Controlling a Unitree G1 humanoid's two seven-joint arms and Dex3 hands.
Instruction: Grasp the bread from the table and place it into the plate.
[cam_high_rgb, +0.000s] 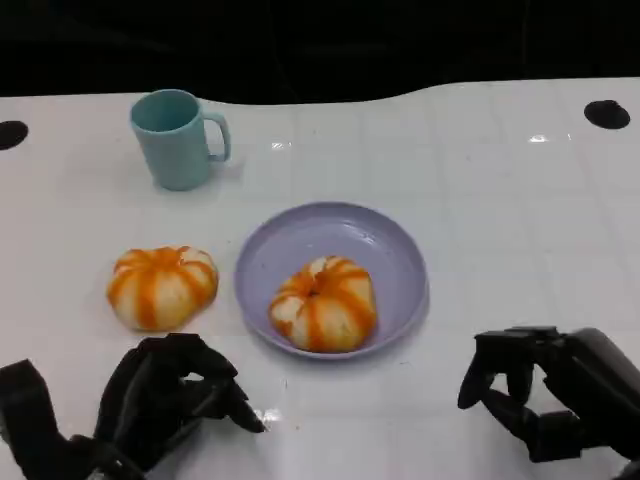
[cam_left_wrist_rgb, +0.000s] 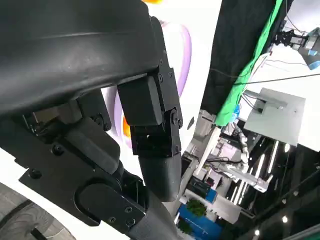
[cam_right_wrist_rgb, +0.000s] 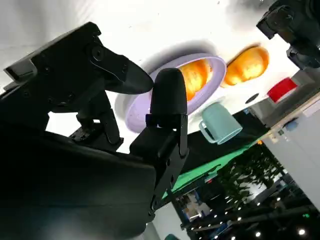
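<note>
Bread (cam_high_rgb: 162, 287) on table (cam_high_rgb: 500, 220), at 12 o'clock from left hand (cam_high_rgb: 170, 400), untouched; fingers curled, empty. Second bread (cam_high_rgb: 323, 303) in plate (cam_high_rgb: 335, 275). Right hand (cam_high_rgb: 545, 390) at 4 o'clock from plate, fingers nearly closed, empty.

robot hand (cam_high_rgb: 165, 405) | matte black | blocky fingers | small screws

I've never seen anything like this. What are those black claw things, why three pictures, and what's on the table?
Those are a humanoid robot's two hands: the left hand and the right hand, both empty. One picture looks down from its head; the other two come from cameras at each wrist, so they appear tilted. On the white table lie a purple plate with one bread in it, a second bread beside the plate, and a teal mug.
</note>
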